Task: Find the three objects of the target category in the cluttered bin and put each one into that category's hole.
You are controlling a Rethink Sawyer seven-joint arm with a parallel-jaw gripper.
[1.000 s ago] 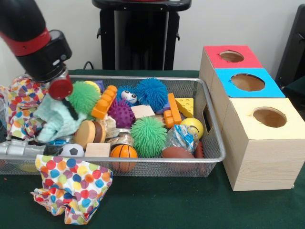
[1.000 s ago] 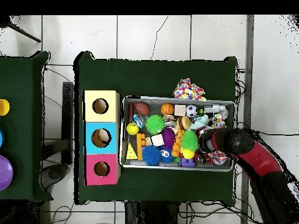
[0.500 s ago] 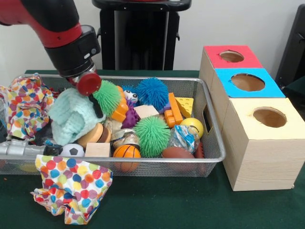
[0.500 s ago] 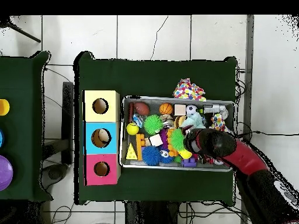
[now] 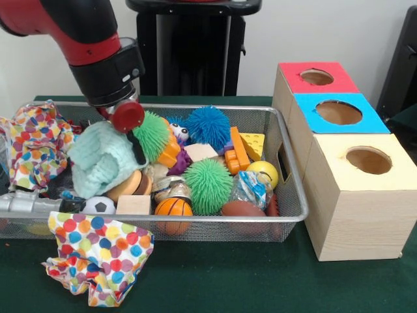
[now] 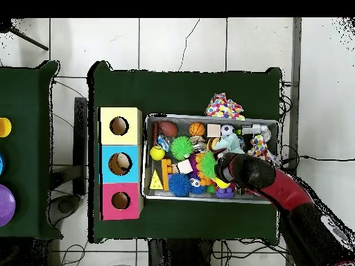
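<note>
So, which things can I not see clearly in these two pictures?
- Gripper, front view: whether it grips anything is hidden by the mint cloth and green spiky ball.
- Same gripper, overhead view: covered by the arm.
- Box interiors, front view: only some tan wood shows through the holes.
- Objects under the top layer in the bin: buried.

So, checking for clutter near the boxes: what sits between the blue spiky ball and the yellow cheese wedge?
In the front view, an orange toy brick stands between the blue spiky ball and the yellow cheese wedge.
</note>
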